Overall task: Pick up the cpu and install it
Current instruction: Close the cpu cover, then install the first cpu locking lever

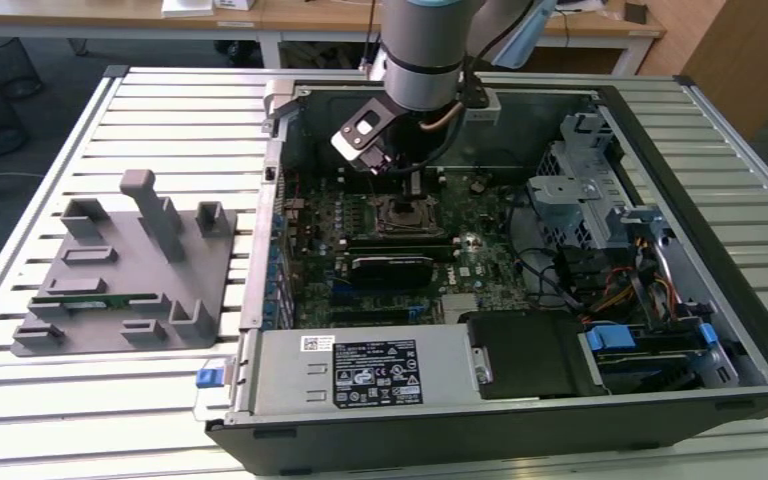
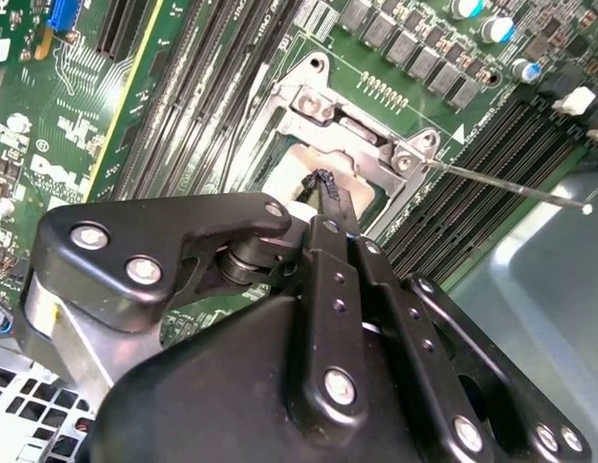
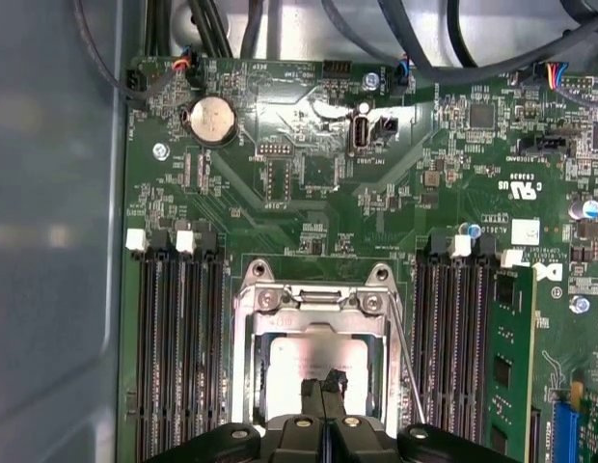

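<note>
arm: a grey robot arm (image 1: 424, 60) reaches down into the open black computer case (image 1: 704, 395), which lies on a slatted metal table (image 1: 171, 110).
fingers: the black fingers (image 3: 312, 390) are pressed together, with no gap visible between the tips in both wrist views (image 2: 328, 198); they pinch nothing.
cpu: the small flat square cpu with a shiny silver top (image 3: 301, 355) lies flat inside the socket, directly under the fingertips; whether the tips touch it cannot be told.
socket: the square socket with a silver metal frame (image 3: 313, 301) surrounds the cpu (image 2: 280, 177) on the green motherboard (image 3: 309, 203); a thin metal lever rod (image 2: 502, 185) sticks out beside the frame.
memory: a long narrow green memory stick (image 3: 511, 367) sits in a slot near the socket.
battery: a round silver coin cell (image 3: 212, 119) sits on the board, well apart from the socket.
writing: white stickers with black print cover the grey power supply box (image 1: 371, 370); small white lettering is scattered over the board.
fixture: a grey plastic holder with upright posts (image 1: 131, 270) stands on the table at the exterior view's left.
</note>
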Controlling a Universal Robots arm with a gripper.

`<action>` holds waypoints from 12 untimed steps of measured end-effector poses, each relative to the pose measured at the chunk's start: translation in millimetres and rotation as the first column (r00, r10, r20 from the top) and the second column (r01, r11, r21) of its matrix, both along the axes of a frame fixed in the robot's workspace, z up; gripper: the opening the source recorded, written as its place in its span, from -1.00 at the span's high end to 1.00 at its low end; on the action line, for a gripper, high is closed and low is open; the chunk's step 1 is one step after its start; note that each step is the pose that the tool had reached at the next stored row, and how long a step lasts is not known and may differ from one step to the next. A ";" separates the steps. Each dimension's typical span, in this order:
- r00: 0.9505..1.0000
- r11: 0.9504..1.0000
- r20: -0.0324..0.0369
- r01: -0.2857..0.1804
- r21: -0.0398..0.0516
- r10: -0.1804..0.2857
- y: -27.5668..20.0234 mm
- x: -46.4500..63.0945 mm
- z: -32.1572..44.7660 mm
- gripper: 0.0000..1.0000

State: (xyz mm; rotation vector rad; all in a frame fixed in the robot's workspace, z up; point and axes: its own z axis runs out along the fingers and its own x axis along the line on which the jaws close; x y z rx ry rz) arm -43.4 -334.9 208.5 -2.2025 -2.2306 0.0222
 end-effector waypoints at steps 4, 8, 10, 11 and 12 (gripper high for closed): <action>1.000 1.000 -0.001 0.000 0.000 0.000 0.0 3.2 -0.1 0.79; 1.000 1.000 -0.002 0.000 0.000 0.000 0.0 5.4 -0.1 0.79; 1.000 1.000 -0.002 0.000 0.000 0.000 0.0 5.5 -0.1 0.79; 1.000 1.000 -0.002 0.000 0.000 0.000 0.0 5.5 -0.1 0.79; 1.000 1.000 -0.003 0.000 0.000 0.000 0.0 5.6 0.4 0.79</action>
